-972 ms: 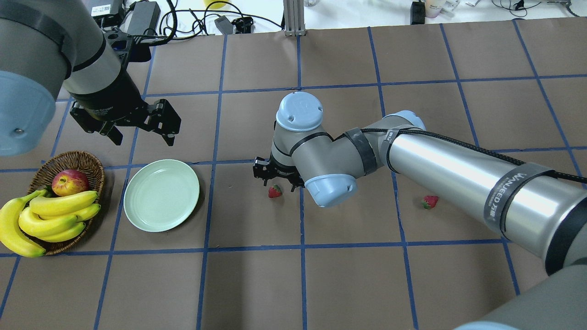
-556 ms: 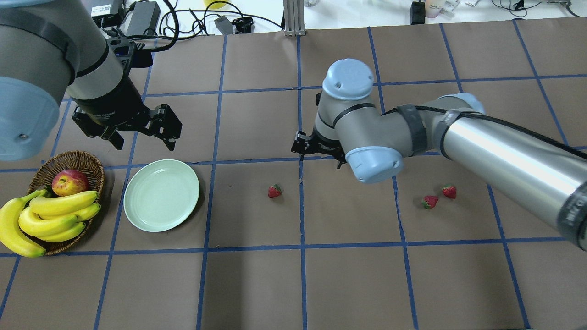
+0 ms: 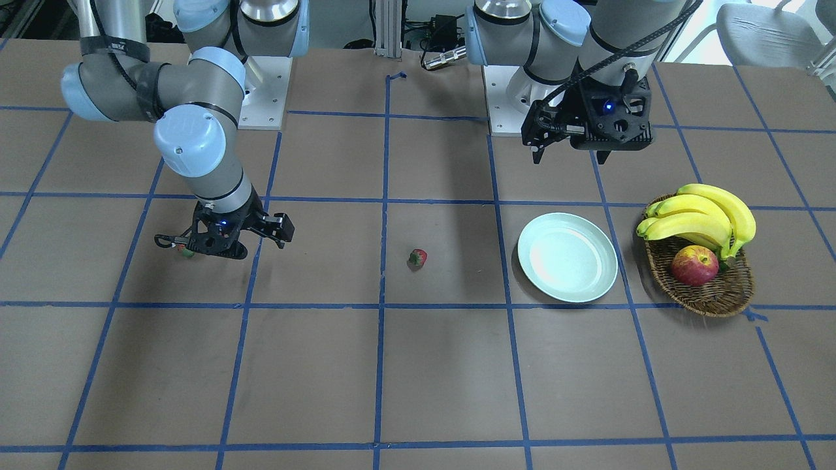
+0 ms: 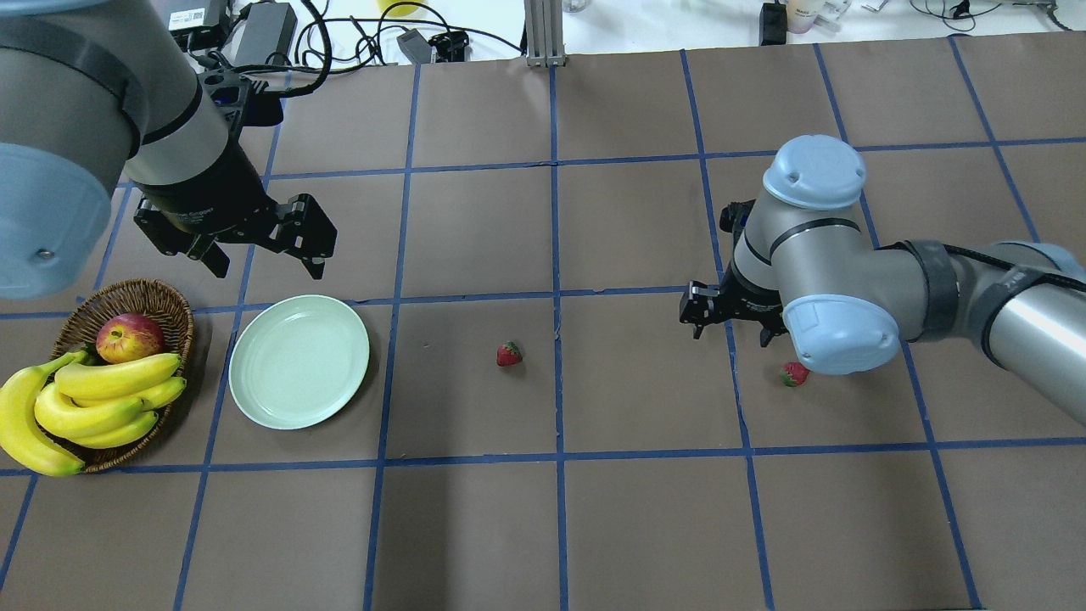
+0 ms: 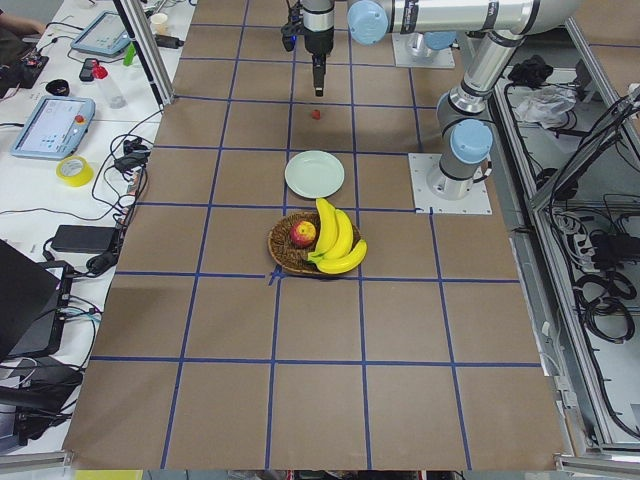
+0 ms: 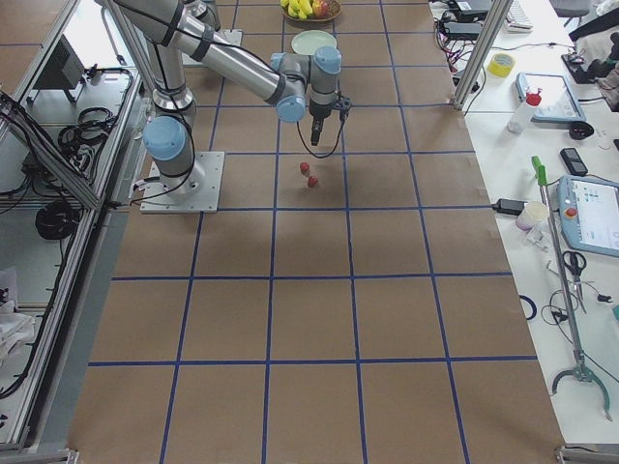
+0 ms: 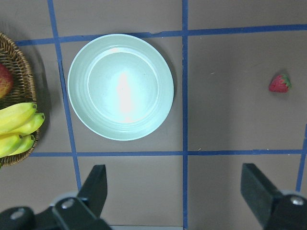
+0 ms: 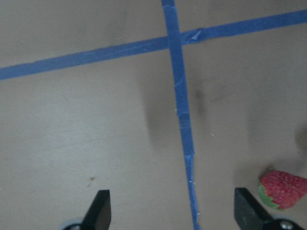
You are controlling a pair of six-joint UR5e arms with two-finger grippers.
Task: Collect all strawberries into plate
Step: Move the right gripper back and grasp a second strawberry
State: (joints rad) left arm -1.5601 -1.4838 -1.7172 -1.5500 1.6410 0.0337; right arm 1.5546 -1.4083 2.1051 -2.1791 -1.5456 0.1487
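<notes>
The mint-green plate (image 4: 299, 361) lies empty on the table; it also shows in the left wrist view (image 7: 120, 86). One strawberry (image 4: 509, 354) lies mid-table, right of the plate. A second strawberry (image 4: 794, 373) peeks out beside my right wrist and shows at the lower right of the right wrist view (image 8: 283, 189). The exterior right view shows two strawberries (image 6: 304, 167) close together there. My right gripper (image 4: 730, 324) is open and empty, low over the table just left of them. My left gripper (image 4: 254, 242) is open and empty, above the plate's far edge.
A wicker basket (image 4: 170, 305) with bananas (image 4: 93, 399) and an apple (image 4: 129, 337) stands left of the plate. Blue tape lines grid the brown table. Cables and power bricks (image 4: 263, 34) lie beyond the far edge.
My right arm has swung right, from over the middle strawberry to beside the pair on the right, and now covers one of them in the overhead view. The left arm has barely moved.
</notes>
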